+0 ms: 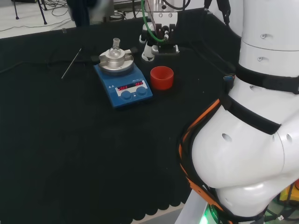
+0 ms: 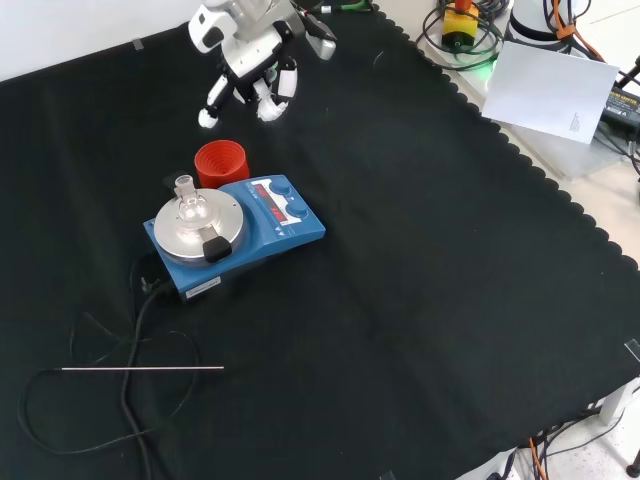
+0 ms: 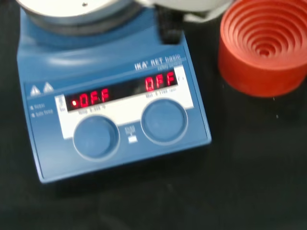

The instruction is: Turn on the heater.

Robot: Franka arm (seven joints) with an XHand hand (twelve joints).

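The heater (image 1: 124, 79) is a blue hotplate stirrer with a round silver plate, two round knobs on its front panel and a lit red display. A small clear glass flask (image 2: 188, 207) stands on the plate. In the front view the heater (image 2: 235, 235) lies left of centre, and the hand (image 2: 250, 62) hangs above the cloth beyond it, apart from it, fingers relaxed and pointing down, holding nothing. In the head view the hand (image 1: 150, 46) is behind and to the right of the heater. The wrist view looks at both knobs (image 3: 96, 136) close up.
A red ribbed stand (image 1: 161, 77) sits right beside the heater, between it and the hand (image 2: 220, 162) (image 3: 264, 45). A thin metal rod (image 2: 142, 369) and the heater's black cable (image 2: 130, 330) lie on the cloth on the heater's other side.
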